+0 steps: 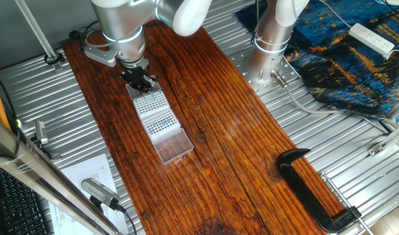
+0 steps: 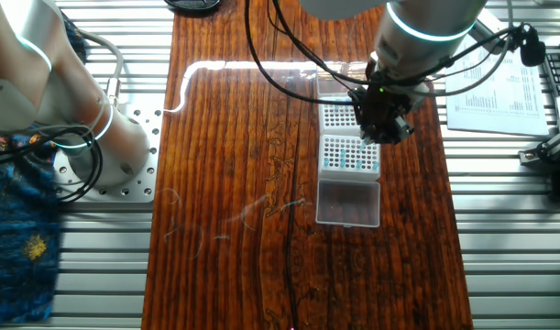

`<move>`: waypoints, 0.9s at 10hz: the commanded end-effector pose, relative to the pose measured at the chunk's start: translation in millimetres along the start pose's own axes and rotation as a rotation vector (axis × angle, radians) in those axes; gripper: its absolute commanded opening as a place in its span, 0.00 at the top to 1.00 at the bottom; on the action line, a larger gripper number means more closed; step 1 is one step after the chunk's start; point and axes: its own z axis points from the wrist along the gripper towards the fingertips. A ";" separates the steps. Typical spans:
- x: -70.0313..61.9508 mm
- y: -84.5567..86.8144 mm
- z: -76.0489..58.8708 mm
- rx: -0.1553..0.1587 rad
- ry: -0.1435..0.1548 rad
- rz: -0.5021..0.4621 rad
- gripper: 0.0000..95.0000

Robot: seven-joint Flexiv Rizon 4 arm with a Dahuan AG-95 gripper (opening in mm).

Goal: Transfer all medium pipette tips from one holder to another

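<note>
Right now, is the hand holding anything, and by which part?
Cannot be told: the hand sits over the far rack, its fingertips too small and dark to show whether they hold any tip.

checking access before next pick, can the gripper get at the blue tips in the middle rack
Probably yes: the gripper hangs right over the racks, and the medium pipette tips stand uncovered with nothing above them.

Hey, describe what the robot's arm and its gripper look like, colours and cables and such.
The arm is glossy white and silver-grey, built of rounded segments, with a glowing cyan ring in the other view. The gripper is small and black, below a grey flange. Black cables run along the arm.
</note>
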 end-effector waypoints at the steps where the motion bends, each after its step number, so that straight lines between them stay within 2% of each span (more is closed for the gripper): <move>1: -0.5 -0.5 1.3 0.000 0.001 -0.002 1.00; 9: 3.5 -3.7 0.8 -0.004 0.000 -0.012 1.00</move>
